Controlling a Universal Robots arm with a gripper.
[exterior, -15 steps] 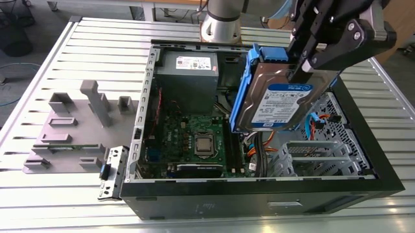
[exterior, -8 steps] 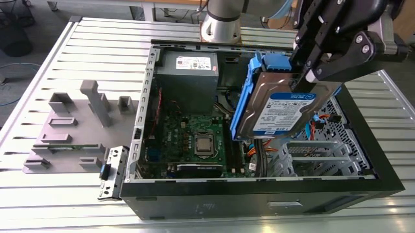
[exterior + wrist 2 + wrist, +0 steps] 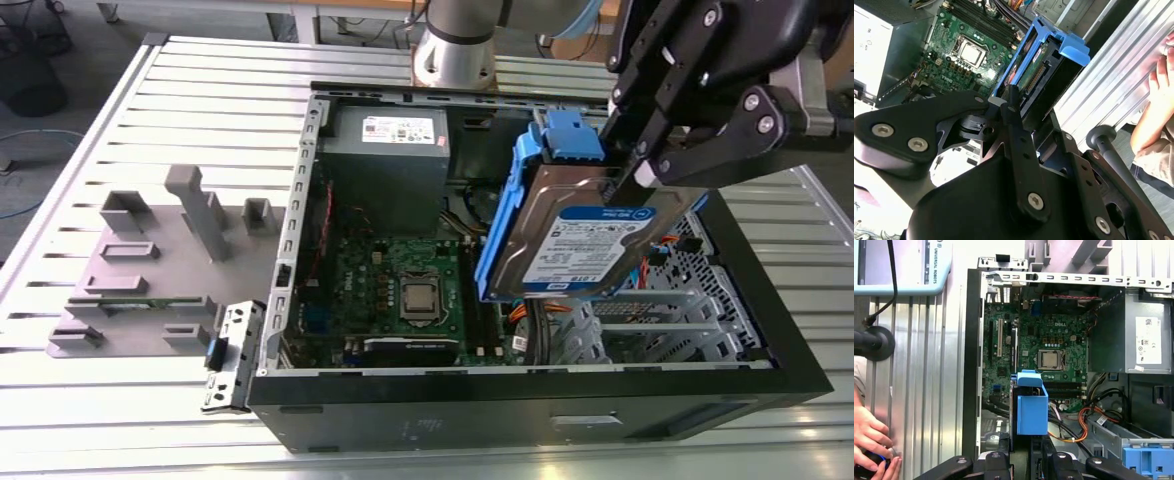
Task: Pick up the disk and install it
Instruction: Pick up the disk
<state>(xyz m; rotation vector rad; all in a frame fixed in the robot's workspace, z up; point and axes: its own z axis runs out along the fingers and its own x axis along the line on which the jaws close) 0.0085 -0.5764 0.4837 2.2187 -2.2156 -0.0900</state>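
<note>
Disk (image 3: 587, 245) clamped in tool (image 3: 630, 178), tilted above open computer case (image 3: 534, 410), ribbed metal table (image 3: 120, 420)

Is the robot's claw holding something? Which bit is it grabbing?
Yes. The claw grips the disk by its upper end, next to the blue rails, holding it tilted over the open computer case.

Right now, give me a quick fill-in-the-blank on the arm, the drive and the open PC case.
1. The end effector is ___ on the disk.
2. The rails framing the disk are ___ in colour.
3. The motherboard inside the open case is ___ in colour.
Missing words: shut; blue; green.
</note>
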